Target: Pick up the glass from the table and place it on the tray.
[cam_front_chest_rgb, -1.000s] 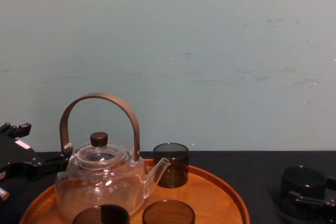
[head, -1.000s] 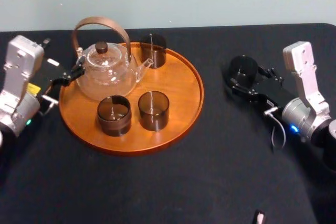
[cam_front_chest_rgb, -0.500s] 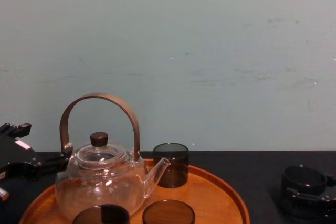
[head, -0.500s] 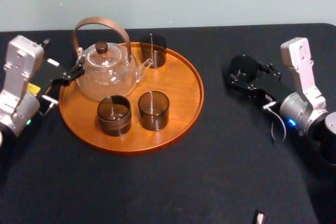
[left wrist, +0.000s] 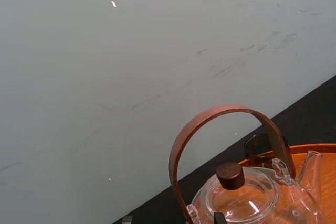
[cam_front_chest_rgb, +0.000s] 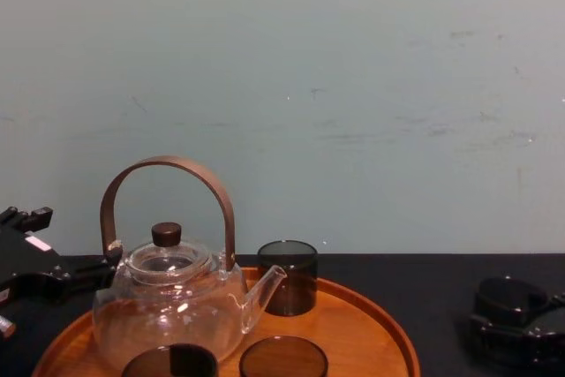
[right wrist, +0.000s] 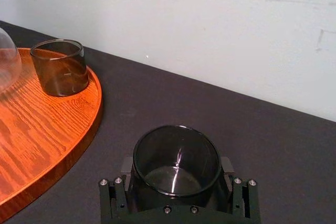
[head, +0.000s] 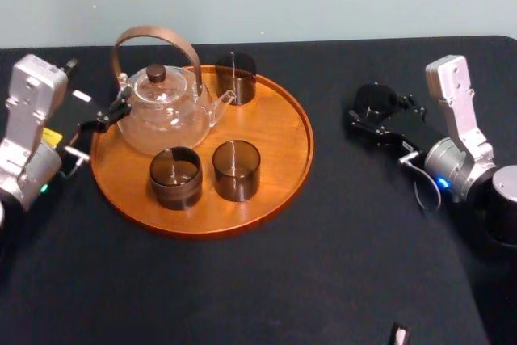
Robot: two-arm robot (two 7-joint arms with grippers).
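Glass point(head: 373, 103) first: where is it found?

It is seen well to the right of the tray point(head: 275, 139), against the black table point(head: 242, 280), upright with its mouth up. Whether its base is touching the table cannot be told.

Is it held?

It is not clasped by the right gripper point(head: 378, 115), whose fingers point(right wrist: 125, 167) are open at its two opposite sides. Its dark, see-through wall and round rim are shown close up in the right wrist view.

What is carried on the tray?

A clear teapot point(head: 161, 111) with a brown arched handle is set on the far left part. Three other glasses point(head: 236, 170) are stood upright around it: one by the spout at the far edge, and two side by side nearer the robot.

And the left gripper point(head: 101, 123)?

It is held above the table, just beside the tray's left rim and near the base of the teapot's handle. Its fingers are spread apart, with nothing gripped between them.
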